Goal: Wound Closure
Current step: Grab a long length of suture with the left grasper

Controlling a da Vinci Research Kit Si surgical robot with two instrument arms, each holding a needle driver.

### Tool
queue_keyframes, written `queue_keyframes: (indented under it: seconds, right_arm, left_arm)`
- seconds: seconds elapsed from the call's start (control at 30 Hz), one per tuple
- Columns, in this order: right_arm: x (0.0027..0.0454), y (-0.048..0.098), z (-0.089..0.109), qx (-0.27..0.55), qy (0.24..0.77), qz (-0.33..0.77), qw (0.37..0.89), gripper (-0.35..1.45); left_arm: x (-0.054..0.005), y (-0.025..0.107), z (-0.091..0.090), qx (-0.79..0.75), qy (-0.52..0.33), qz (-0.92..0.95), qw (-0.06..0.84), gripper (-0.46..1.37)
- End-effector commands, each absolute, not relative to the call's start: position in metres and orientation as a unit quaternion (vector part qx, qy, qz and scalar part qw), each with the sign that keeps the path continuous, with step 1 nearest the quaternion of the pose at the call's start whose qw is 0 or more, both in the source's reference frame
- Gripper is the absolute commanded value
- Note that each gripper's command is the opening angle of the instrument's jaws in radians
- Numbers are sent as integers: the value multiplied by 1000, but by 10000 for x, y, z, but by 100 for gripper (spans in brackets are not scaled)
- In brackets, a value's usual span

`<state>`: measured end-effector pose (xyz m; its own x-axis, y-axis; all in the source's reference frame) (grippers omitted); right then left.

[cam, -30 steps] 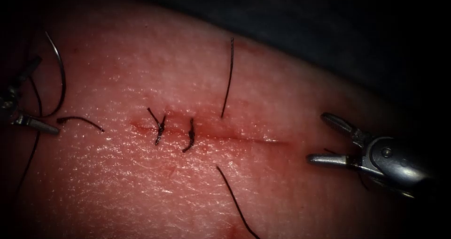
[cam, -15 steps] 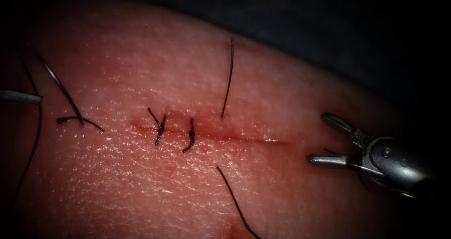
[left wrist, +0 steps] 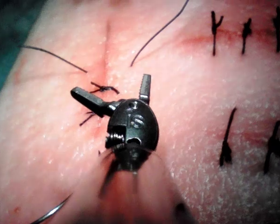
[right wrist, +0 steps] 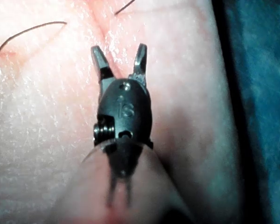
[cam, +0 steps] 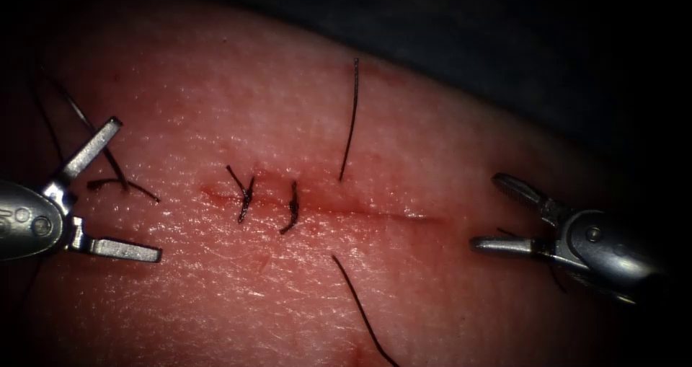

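Observation:
My left tool point(cam: 133, 189) sits at the left end of the cut point(cam: 375, 212) with its jaws spread wide and nothing in them. The curved needle point(cam: 115, 171) lies free on the tissue point(cam: 216, 280) just behind the upper jaw; whether its tip is in the tissue I cannot tell. It also appears as needle point(left wrist: 49, 214) beside the left tool point(left wrist: 113, 88). My right tool point(cam: 486, 212) hangs open and holds nothing at the right end of the cut. Thread point(cam: 349, 122) enters above the cut and thread point(cam: 360, 309) leaves below it.
Two tied stitches point(cam: 245, 194) point(cam: 292, 207) cross the left half of the cut. A short cut end of thread point(cam: 137, 188) lies by the left tool. Red fluid tints the cut line. The tissue falls away into dark background at the upper right.
The left tool let the needle go, came back in from the left edge and spread its jaws wide. The needle dropped from a raised arc onto the tissue. The right tool stayed still.

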<state>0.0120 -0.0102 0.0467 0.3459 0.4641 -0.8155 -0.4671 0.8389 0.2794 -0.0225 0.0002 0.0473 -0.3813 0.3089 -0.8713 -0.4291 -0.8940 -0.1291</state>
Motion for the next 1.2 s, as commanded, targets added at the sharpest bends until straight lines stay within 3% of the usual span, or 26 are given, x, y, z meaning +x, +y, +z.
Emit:
queue_keyframes:
  seconds: [0.03, 0.33, 0.8, 1.2]
  right_arm:
    - [120, -102, 467, -2, 496, 284, 820, 70]
    - [120, -102, 467, -2, 496, 284, 820, 70]
    - [120, -102, 467, -2, 496, 284, 820, 70]
    - [120, -102, 467, -2, 496, 284, 820, 70]
  left_arm:
    - [-230, -3, 474, -516, 38, 826, 224, 97]
    - [-282, -31, 477, -532, -25, 825, 190, 99]
    - [-353, -52, 488, -518, 3, 851, 85, 99]
    - [-383, -70, 525, -466, 9, 881, 83, 77]
